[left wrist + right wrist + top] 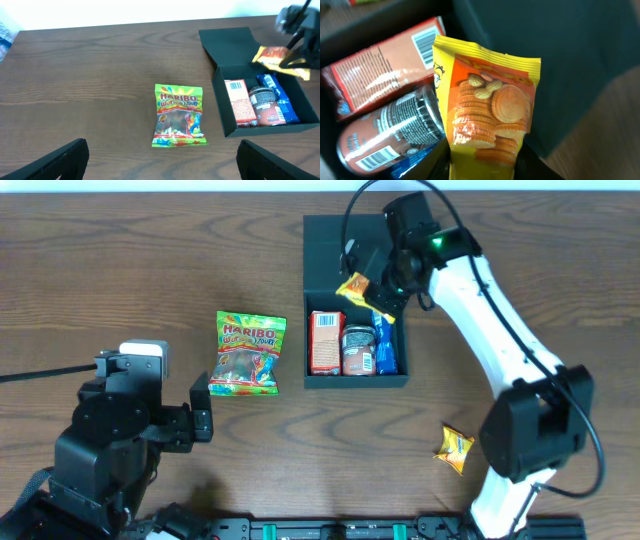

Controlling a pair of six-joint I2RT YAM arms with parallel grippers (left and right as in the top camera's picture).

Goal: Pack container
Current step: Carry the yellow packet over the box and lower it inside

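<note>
The container [352, 383], a dark square box with its flap lid [335, 245] open at the back, sits at table centre-right. Inside lie an orange-red carton [325, 342], a brown tub [358, 350] and a blue pack [386, 352]. My right gripper [383, 288] hangs over the box's rear half, shut on a yellow-orange cracker pack [354, 287]. In the right wrist view the cracker pack [490, 110] stands pinched between the dark fingers [536, 165], above the tub [390, 130]. My left gripper [162, 161] is open and holds nothing, low at front left.
A green Haribo bag [246, 353] lies flat left of the box, ahead of the left gripper; the left wrist view shows this Haribo bag [178, 115] too. A second yellow cracker pack [454, 448] rests on the table by the right arm's base.
</note>
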